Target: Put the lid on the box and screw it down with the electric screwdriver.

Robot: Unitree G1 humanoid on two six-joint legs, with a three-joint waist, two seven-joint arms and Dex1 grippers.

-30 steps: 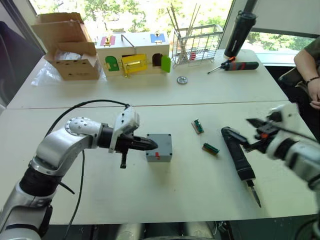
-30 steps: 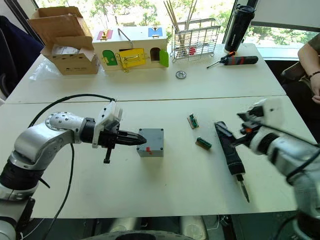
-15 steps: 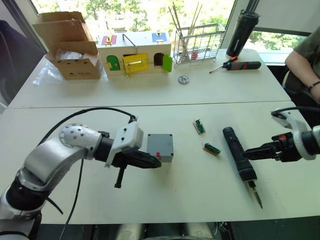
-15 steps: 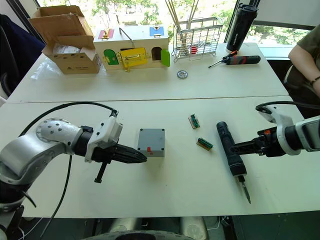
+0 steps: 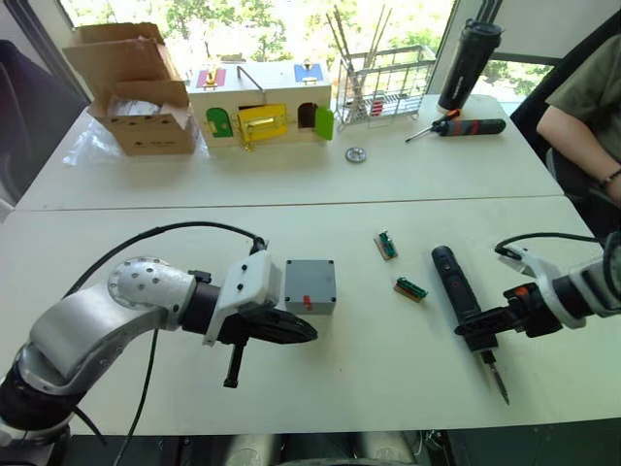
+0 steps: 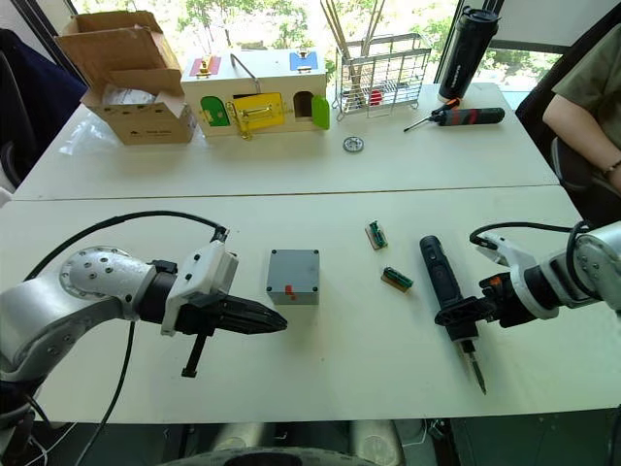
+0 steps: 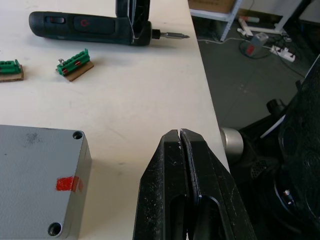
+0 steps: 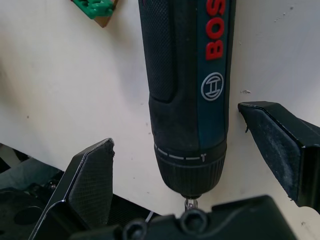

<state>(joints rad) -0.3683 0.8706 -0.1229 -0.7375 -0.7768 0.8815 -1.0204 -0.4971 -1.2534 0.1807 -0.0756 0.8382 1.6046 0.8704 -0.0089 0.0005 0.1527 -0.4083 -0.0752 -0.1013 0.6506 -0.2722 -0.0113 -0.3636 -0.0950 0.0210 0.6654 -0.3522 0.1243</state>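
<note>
1. the left claw point(image 5: 309, 333) hovers low over the white counter point(image 5: 349, 379), and its two black fingers point(image 7: 182, 170) are pressed together with nothing between them.
2. the box point(image 5: 310, 286) stands on the counter just beyond the tip of the left claw, near it but not touching.
3. the lid point(image 7: 35, 150) already sits on top of the box, with screw holes visible at its corners; a small red mark is on the side of the box that faces the left claw.
4. the right claw point(image 6: 464, 313) is spread wide open around the bit end of the electric screwdriver point(image 6: 441, 284); in the right wrist view one finger is on each side of the tool's collar and a gap shows on both sides.
5. the electric screwdriver lies flat on the counter, its body stretching away from the right claw and its thin metal bit pointing to the near edge of the counter.
6. two small green connector pieces point(image 5: 408, 288) lie on the counter between the box and the electric screwdriver, on the left side of the right claw.
7. far beyond both claws are a cardboard box point(image 5: 136, 87), a colourful wooden latch box point(image 5: 260, 102), a wire rack point(image 5: 383, 83), a tall black bottle point(image 5: 468, 53) and a red-and-black hand screwdriver point(image 5: 464, 126).
8. a person's arm point(image 5: 582, 107) shows at the far right edge of the counter.
</note>
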